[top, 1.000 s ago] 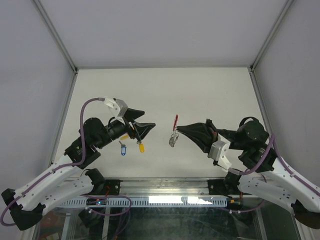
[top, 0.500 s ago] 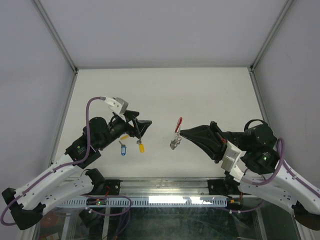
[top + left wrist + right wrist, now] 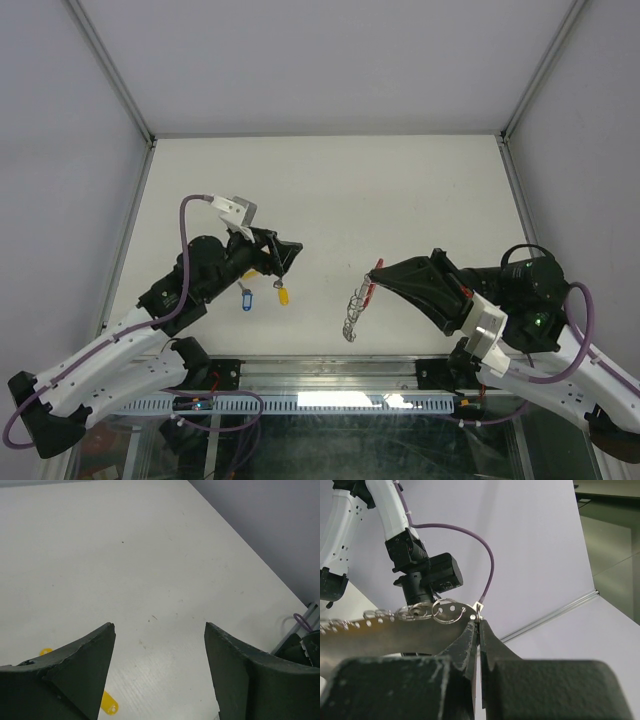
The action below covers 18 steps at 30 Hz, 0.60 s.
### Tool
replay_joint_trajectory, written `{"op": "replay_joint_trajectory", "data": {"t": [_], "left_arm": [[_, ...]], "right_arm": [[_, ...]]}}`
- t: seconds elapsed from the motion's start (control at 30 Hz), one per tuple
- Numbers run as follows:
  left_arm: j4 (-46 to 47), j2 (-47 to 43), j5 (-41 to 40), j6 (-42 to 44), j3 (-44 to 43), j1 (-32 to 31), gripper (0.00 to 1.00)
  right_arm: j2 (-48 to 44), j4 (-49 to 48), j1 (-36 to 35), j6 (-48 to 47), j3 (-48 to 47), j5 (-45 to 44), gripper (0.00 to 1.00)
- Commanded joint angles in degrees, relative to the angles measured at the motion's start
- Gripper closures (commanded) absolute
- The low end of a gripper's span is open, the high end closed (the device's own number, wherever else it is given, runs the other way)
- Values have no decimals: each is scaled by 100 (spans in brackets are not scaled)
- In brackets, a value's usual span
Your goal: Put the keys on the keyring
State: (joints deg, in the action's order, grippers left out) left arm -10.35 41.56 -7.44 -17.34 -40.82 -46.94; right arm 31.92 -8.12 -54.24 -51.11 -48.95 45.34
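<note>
The task looks to be at an early stage. In the top view a blue-tagged key (image 3: 246, 300) and a yellow-tagged key (image 3: 283, 295) lie loose on the white surface (image 3: 400, 190), side by side and apart from each other. They sit well away from the keyring (image 3: 354, 315), which is off at their 3 o'clock. One other key, with a yellow tag, can be made out from above, partly hidden by the left end effector.

Close to the pinch point, the right wrist view shows a few silvery loops (image 3: 445, 611) strung along a flat metal strip with holes. Whether any of them is a key that is already threaded is too small to tell. By my reading, at least these three keys have yet to go on, so most of the work is ahead.

The right end effector (image 3: 378, 268) points toward 10 o'clock and is fully closed, its tips pinching the top of the keyring. The red crescent (image 3: 371, 288) sits just under the tips, and the row of loops trails toward 7 o'clock from them, apparently hanging clear of the surface.

The left end effector (image 3: 158, 625) stands wide and holds nothing, with bare surface and part of a yellow tag showing between its fingers. It hovers with the yellow-tagged key at its 6 o'clock and the blue-tagged key at its 7 o'clock, touching neither.
</note>
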Motion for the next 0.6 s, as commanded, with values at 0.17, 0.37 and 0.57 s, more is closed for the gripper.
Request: {"op": "replay_joint_trajectory", "data": {"t": [0.17, 0.37, 0.57], "left_arm": [[-570, 55, -1406, -1577, 350, -48, 30], [-1197, 714, -1829, -2152, 240, -44, 35], [-1795, 1597, -2264, -2473, 19, -46, 37]], "right_arm": [[-65, -429, -17, 113, -55, 133, 100], [-34, 213, -19, 28, -95, 43, 100], [-76, 770, -17, -136, -80, -496, 100]]}}
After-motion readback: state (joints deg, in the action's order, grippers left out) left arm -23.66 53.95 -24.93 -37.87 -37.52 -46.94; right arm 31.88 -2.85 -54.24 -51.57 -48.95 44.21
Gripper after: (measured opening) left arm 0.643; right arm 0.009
